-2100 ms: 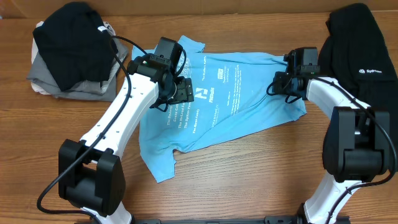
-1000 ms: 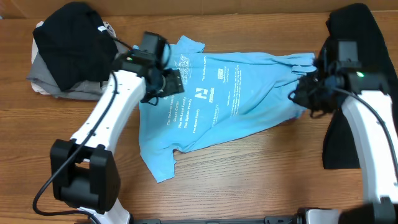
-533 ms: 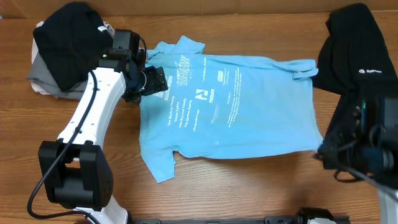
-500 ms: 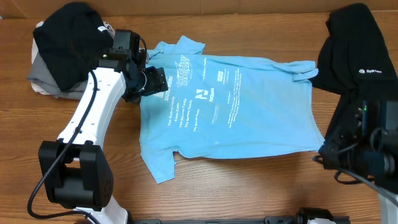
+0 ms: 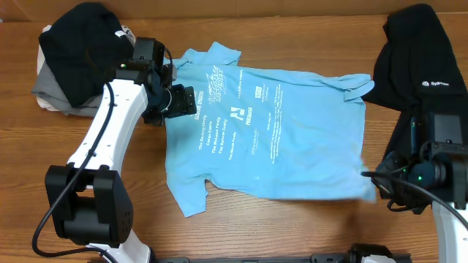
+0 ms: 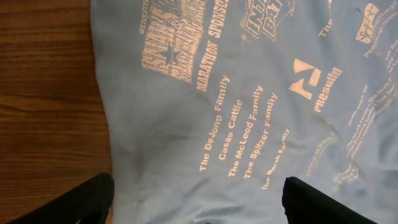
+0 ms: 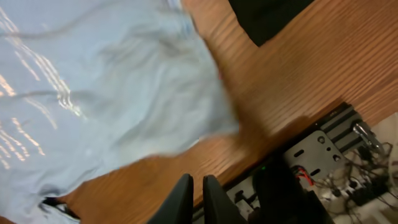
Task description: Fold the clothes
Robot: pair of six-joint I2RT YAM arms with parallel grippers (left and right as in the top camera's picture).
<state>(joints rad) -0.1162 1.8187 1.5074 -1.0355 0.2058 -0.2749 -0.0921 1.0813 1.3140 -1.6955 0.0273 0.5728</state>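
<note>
At the near right, your right pincer [image 7: 196, 185] hung over the bare wood of the table [image 5: 292, 226]. Its two fingers were drawn almost together, with only a thin slit between them and nothing seen in that slit. The near right corner of the light-blue T-shirt [image 5: 270, 131] lay just beside it. That corner was blurred in the wrist view, so it was not clear whether cloth and fingers touched.

The T-shirt was spread nearly flat across the middle of the table, white print facing up. One short sleeve [image 5: 189, 196] pointed toward the near left and the other sleeve [image 5: 219, 55] toward the far side. The far right corner was bunched into a small fold.

Further back, on the left, your left pincer [image 5: 187, 102] hovered over the left edge of the T-shirt. Its fingers stood wide apart and gripped nothing. In its wrist view the two dark fingers [image 6: 81, 202] sat at the bottom corners, with printed cloth between them.

At the far right, a black garment [image 5: 417, 58] with a small white logo [image 5: 439, 84] lay in a loose heap, its edge touching the T-shirt's bunched corner. At the far left, a black bundle [image 5: 80, 51] rested on top of grey cloth [image 5: 58, 95], just beside your left arm.
</note>
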